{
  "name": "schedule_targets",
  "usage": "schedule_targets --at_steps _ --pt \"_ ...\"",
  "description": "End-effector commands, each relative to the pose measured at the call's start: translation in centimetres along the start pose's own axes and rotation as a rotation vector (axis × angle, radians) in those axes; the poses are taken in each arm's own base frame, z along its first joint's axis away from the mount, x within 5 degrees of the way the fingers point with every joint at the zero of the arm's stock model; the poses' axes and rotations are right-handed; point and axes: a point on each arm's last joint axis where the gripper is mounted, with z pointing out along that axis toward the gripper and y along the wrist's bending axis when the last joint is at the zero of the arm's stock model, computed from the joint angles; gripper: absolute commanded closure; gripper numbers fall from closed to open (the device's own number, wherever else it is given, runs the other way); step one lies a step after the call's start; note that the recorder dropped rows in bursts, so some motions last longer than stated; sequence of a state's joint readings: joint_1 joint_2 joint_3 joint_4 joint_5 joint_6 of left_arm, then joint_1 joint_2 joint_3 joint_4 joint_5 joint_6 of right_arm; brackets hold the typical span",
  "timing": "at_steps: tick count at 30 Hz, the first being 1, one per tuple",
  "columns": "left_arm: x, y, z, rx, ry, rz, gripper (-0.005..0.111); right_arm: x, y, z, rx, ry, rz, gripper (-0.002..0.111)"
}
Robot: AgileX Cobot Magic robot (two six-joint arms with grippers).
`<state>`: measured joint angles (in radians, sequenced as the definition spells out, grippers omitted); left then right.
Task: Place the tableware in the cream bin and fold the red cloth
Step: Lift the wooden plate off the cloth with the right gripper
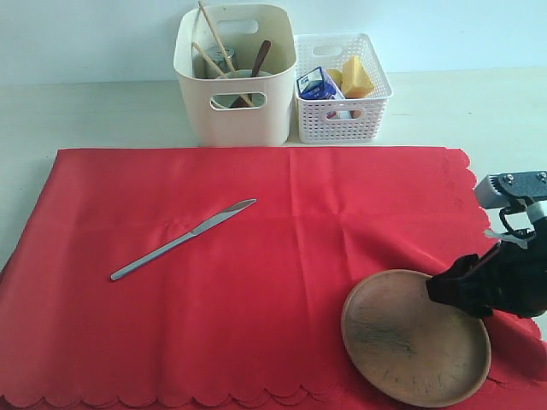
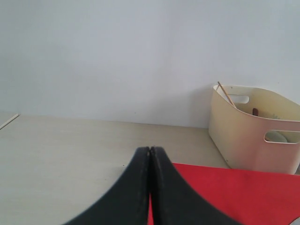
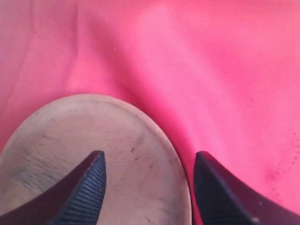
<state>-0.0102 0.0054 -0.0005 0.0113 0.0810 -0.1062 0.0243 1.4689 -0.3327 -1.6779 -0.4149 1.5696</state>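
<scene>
The red cloth [image 1: 256,299] lies spread flat on the table. On it rest a silver table knife [image 1: 184,239] at left centre and a round brown wooden plate [image 1: 402,342] at the front right. My right gripper [image 1: 438,290] is open at the plate's right rim. In the right wrist view the gripper [image 3: 150,161] straddles that rim, one finger over the plate [image 3: 70,140], the other over the cloth [image 3: 211,70]. The cream bin [image 1: 235,120] at the back holds chopsticks [image 1: 214,38], a dark spoon [image 1: 259,58], a steel cup [image 1: 224,60] and a pale bowl [image 1: 244,77]. My left gripper [image 2: 150,150] is shut and empty, above the cloth's edge [image 2: 234,187].
A white lattice basket [image 1: 342,111] beside the bin holds a milk carton [image 1: 320,84] and a cheese wedge [image 1: 356,77]. Bare pale table [image 1: 85,115] runs along the back and left. The left wrist view shows the bin [image 2: 255,136] against a plain wall.
</scene>
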Motion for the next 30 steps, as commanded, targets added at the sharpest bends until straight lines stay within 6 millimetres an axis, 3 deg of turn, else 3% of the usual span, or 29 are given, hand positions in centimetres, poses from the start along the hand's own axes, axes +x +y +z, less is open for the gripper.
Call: schedule_targets --at_steps 1,9,20,27,30 --pt "0.0 0.0 0.0 0.003 -0.006 -0.004 0.104 0.5 -0.2 0.4 -0.001 0.033 0.011 0.055" --pt "0.0 0.0 0.0 0.003 -0.006 -0.004 0.104 0.8 -0.5 0.4 0.03 0.041 0.018 0.055" --pt "0.0 0.0 0.0 0.003 -0.006 -0.004 0.104 1.1 0.2 0.8 -0.057 0.07 0.006 0.055" --pt "0.0 0.0 0.0 0.003 -0.006 -0.004 0.104 2.0 -0.2 2.0 -0.068 0.148 0.045 0.055" --pt "0.0 0.0 0.0 0.003 -0.006 -0.004 0.104 2.2 -0.3 2.3 -0.071 0.166 0.051 0.06"
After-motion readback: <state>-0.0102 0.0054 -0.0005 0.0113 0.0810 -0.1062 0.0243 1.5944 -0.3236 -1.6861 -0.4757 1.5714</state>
